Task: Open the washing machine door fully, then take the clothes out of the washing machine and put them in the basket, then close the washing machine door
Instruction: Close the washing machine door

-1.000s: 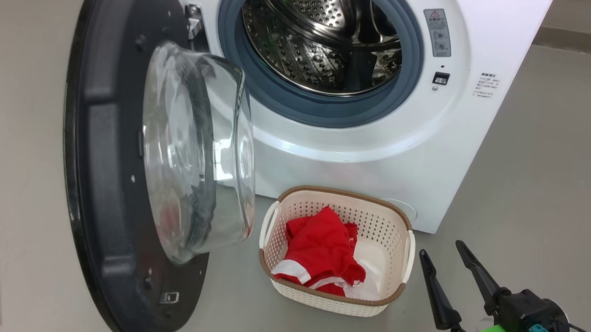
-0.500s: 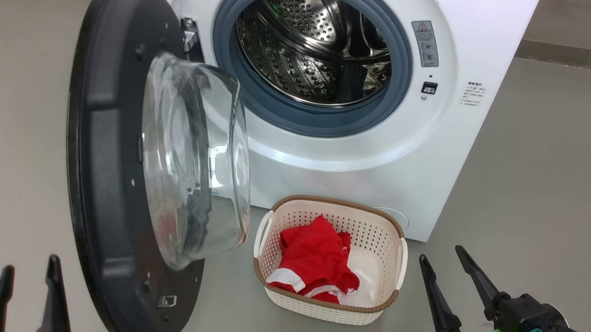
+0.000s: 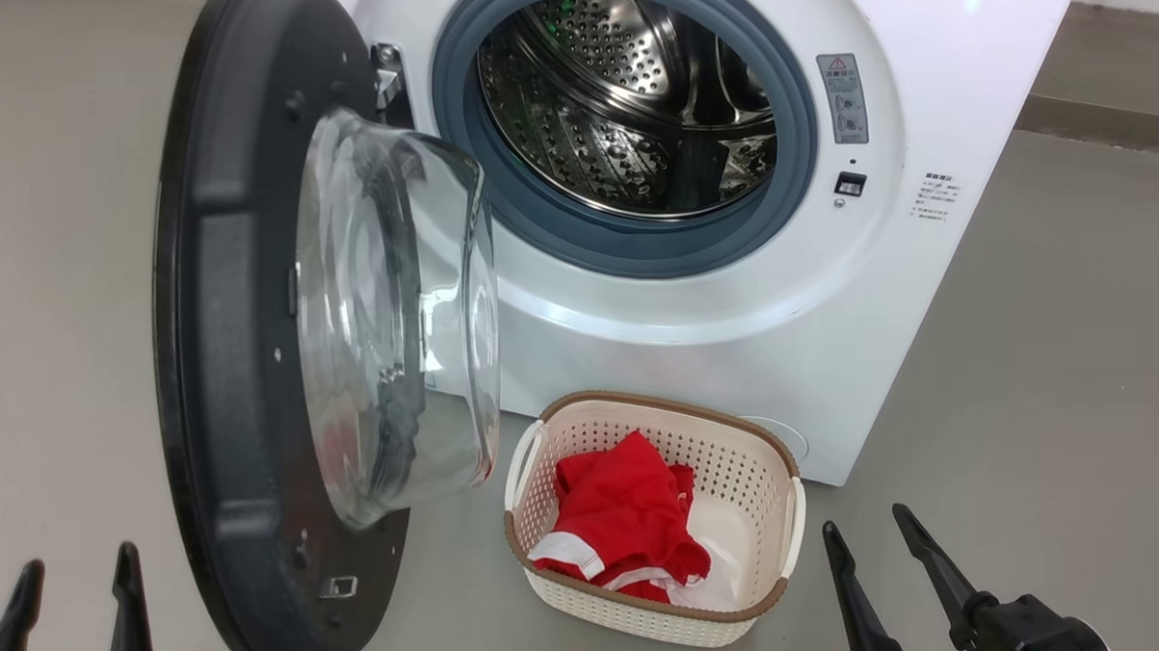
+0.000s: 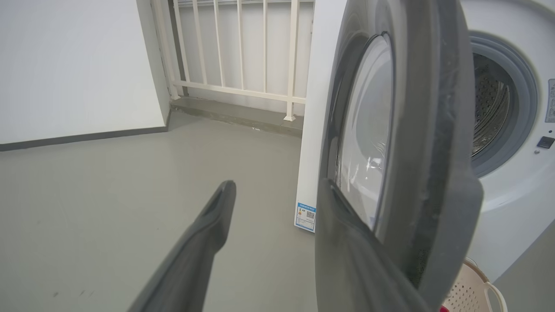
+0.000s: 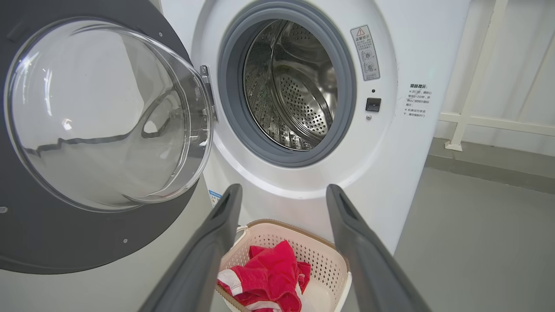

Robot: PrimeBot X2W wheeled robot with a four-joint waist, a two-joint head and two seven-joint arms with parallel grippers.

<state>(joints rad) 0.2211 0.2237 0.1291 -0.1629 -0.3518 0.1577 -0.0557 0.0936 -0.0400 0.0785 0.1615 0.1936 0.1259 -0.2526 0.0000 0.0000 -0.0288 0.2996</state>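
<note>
Washing machine door (image 3: 222, 352) swung open, clothes (image 3: 621, 520) in the basket (image 3: 772, 602).
The door hangs at 9 o'clock of the washing machine (image 3: 733, 350) and the basket sits at its 6 o'clock. The left gripper (image 3: 81, 556) at 7 o'clock and the right gripper (image 3: 863, 517) at 5 o'clock both have their fingers spread apart and hold nothing.

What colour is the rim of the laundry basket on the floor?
Brown, woven-looking, atop the cream perforated basket. Head view shows it best.
</note>
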